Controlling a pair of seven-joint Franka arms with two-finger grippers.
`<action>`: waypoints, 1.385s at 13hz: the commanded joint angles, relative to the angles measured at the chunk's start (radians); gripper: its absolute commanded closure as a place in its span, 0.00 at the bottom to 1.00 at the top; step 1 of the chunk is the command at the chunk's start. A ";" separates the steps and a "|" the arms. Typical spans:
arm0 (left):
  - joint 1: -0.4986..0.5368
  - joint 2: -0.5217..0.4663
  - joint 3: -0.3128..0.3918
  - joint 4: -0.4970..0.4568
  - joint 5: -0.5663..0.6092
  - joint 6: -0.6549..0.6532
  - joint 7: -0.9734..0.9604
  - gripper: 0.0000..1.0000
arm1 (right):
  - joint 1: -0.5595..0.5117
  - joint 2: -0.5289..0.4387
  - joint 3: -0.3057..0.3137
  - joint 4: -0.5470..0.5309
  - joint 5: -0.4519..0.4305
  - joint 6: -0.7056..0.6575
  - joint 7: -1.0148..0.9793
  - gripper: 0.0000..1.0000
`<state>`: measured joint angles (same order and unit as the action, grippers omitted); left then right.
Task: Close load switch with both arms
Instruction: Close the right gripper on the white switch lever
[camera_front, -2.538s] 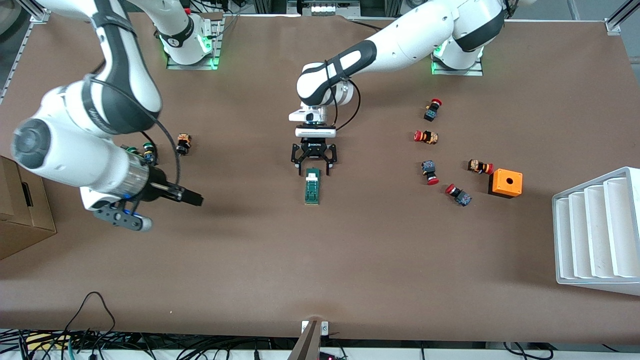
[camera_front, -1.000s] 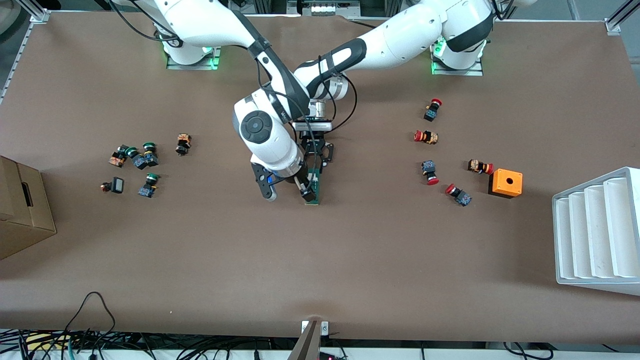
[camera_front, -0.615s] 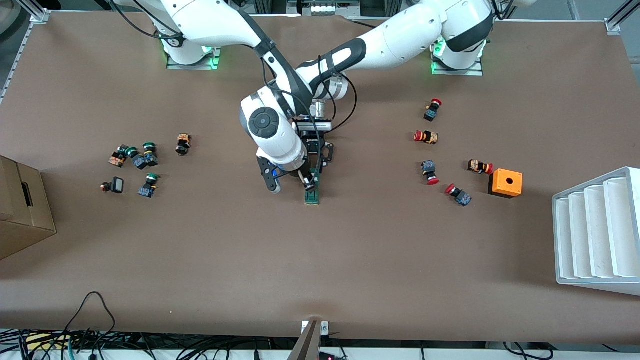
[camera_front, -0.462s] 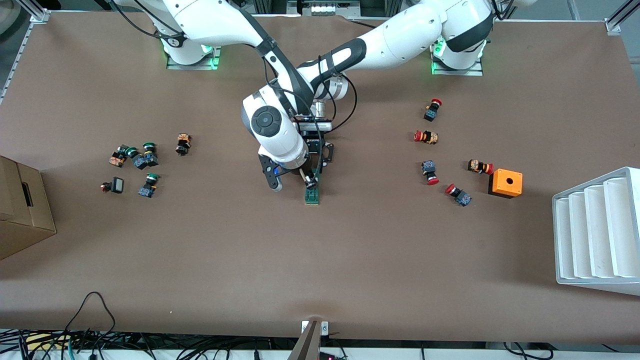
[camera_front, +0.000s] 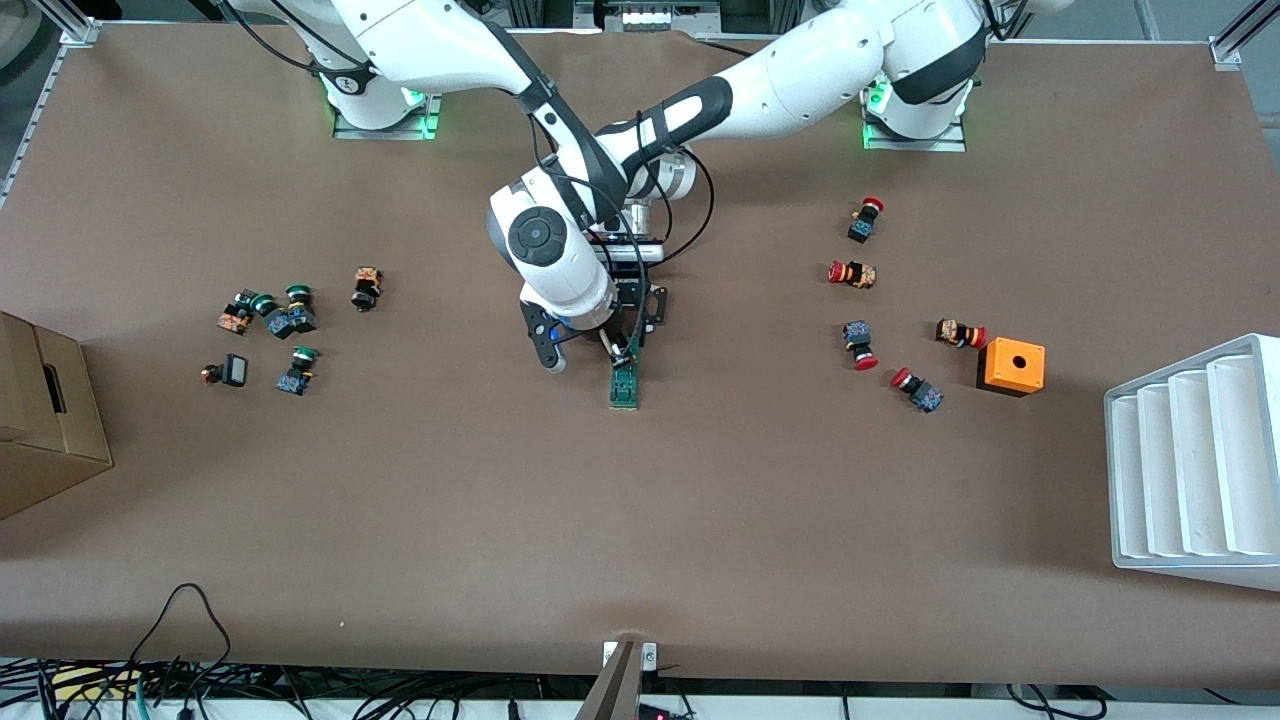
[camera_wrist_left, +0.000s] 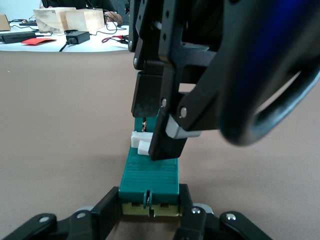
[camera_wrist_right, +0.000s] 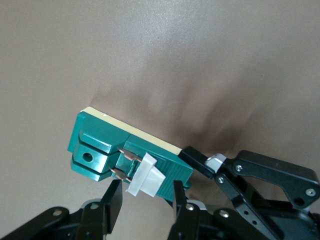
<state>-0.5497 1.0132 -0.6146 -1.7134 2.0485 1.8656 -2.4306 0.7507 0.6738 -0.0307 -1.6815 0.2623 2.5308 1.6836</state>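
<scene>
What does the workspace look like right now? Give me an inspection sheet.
Surface: brown table, flat.
Job's things: load switch lies mid-table; its white tab sticks out on two metal pins.
Clutter: green-capped push-buttons toward the right arm's end; red-capped push-buttons and orange box toward the left arm's end.
Grippers: left gripper shut on the load switch's end; right gripper straddles the white tab, fingers not yet touching it.
Cables: bundles along the table's near edge.
Surroundings: cardboard box, white slotted rack.
</scene>
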 joint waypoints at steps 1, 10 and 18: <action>-0.003 0.050 0.006 0.038 0.027 0.017 0.008 0.82 | 0.004 -0.025 0.008 -0.040 -0.023 0.035 0.028 0.51; -0.003 0.050 0.006 0.040 0.027 0.017 0.011 0.82 | 0.010 0.029 0.008 -0.046 -0.040 0.138 0.028 0.53; -0.003 0.048 0.006 0.040 0.025 0.017 0.011 0.82 | 0.004 0.018 0.006 -0.011 -0.035 0.132 0.024 0.70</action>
<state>-0.5499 1.0135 -0.6143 -1.7127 2.0485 1.8647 -2.4306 0.7566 0.6911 -0.0268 -1.7179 0.2498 2.6423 1.6911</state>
